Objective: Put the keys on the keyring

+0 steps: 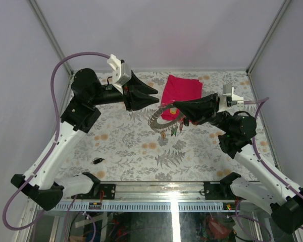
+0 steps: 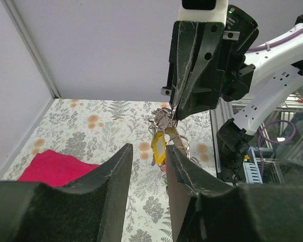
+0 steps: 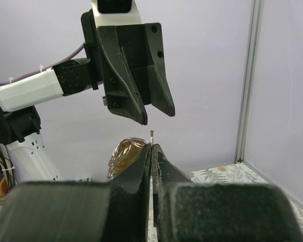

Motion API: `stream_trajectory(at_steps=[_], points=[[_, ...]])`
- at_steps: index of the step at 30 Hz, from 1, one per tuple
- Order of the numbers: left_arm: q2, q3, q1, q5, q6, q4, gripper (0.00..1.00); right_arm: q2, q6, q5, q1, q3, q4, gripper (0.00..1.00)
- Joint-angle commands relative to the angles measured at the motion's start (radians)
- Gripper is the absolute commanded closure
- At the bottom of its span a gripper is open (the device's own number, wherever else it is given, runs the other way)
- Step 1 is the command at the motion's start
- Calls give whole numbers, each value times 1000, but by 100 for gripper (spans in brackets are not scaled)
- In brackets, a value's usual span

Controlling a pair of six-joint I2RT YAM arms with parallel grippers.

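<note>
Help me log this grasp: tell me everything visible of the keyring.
The keyring is a flat, wide-banded grey metal ring, tilted and held above the table, its rim clamped in the shut right pincer. Small colour-headed keys dangle beneath it. The open left pincer sits close, not touching.

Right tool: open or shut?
Shut. In the wrist view the right tool is clamped on a thin metal edge; the top view shows it gripping the keyring, keys dangling.
</note>
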Motion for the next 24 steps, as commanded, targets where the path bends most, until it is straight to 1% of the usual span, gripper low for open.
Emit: stream_trajectory(at_steps=[1,10,18,24], points=[[17,-15,6,61,-38,70,66,-2,1,38,4,44,94,100],[29,-32,-16,80,-54,77,66,7,-24,43,5,67,62,100],[46,-25,-71,68,-50,82,66,16,-33,47,4,82,42,100],[47,-24,-82,45,-46,78,66,10,-48,45,4,89,20,100]])
